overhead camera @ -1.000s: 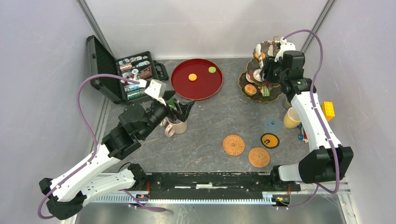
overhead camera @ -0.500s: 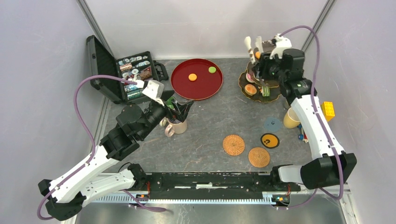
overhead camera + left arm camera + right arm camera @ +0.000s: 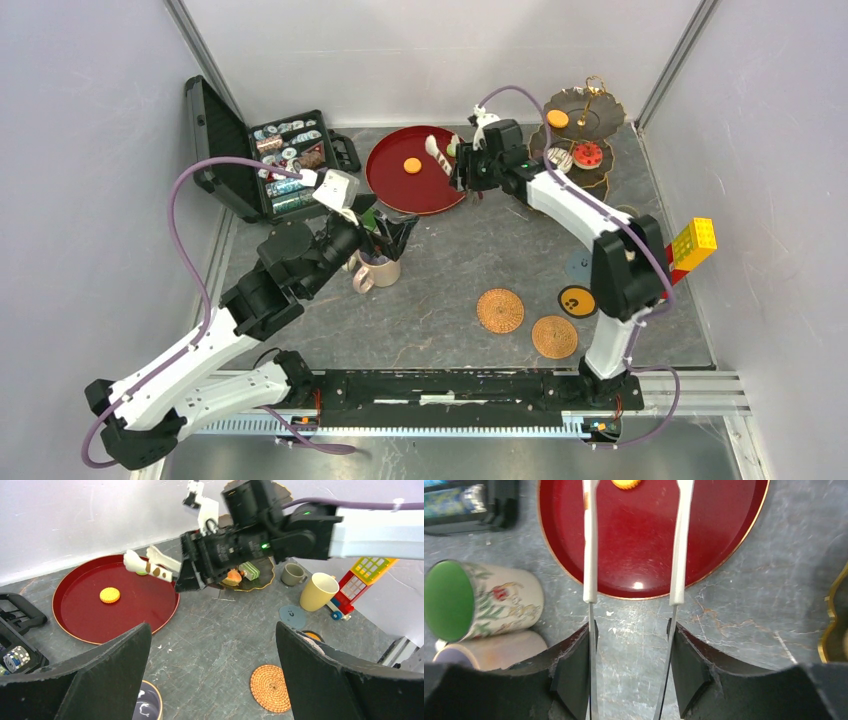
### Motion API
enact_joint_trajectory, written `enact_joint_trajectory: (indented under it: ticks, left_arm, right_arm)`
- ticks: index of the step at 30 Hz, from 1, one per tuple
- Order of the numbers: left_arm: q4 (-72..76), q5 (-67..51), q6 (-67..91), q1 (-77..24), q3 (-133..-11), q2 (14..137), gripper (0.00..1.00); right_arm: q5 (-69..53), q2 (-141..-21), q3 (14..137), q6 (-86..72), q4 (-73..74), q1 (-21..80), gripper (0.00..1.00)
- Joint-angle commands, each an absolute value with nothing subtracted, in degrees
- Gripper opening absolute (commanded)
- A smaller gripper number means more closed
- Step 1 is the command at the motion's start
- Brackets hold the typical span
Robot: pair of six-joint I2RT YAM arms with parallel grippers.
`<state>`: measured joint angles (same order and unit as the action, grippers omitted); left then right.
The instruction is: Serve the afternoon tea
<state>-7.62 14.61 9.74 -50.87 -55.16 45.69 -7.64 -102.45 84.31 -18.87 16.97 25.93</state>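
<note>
Right claw (image 3: 445, 155) hangs over the right side of the round red tray (image 3: 400, 195) at the middle of the far edge. Its black fingers hold white-ended tongs, whose arms are spread well apart and grip nothing. In the right wrist view their tips run off the top of the frame, and an orange cake (image 3: 626, 483) lies between them, cut off there too. From above, this claw partly hides the green cake; the left wrist view shows only a sliver of it (image 3: 142, 572) behind one arm of the tongs.

Left claw (image 3: 210, 630) is wide open and empty, above the beige mug (image 3: 378, 272) near the left edge. It covers most of the green-lined mug (image 3: 469, 605) in the overhead view. The right wrist camera shows that mug close beside the beige one, though whether it stands or lies is hard to tell.

At the far right corner stands the three-tier stand (image 3: 595, 115), with another orange cake (image 3: 558, 118) on top and a red cake (image 3: 590, 155) one tier lower. The right arm's elbow hides the yellow mug (image 3: 319, 591) from above; the small grey mug (image 3: 291, 573) stands just beside it.
</note>
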Motion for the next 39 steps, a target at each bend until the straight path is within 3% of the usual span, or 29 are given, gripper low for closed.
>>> enact_joint_trajectory:
  ticks: [1,9,39]
  left_arm:
    - [-6.33,15.71,9.76,-51.06,-55.65,46.4,1.0]
    - [-6.51,16.05,9.41,-50.98,-55.81,47.1,1.0]
    - [-6.51,15.85,9.49,-50.98,-55.81,46.15,1.0]
  right_arm:
    - [-4.04,-108.69,90.37,-26.87,12.34,26.77,0.59]
    - [3.08,-122.05,102.45,-27.73,19.75,26.82,0.6]
    - [14.12,-133.05,112.43,-22.4,23.09,27.47,0.59]
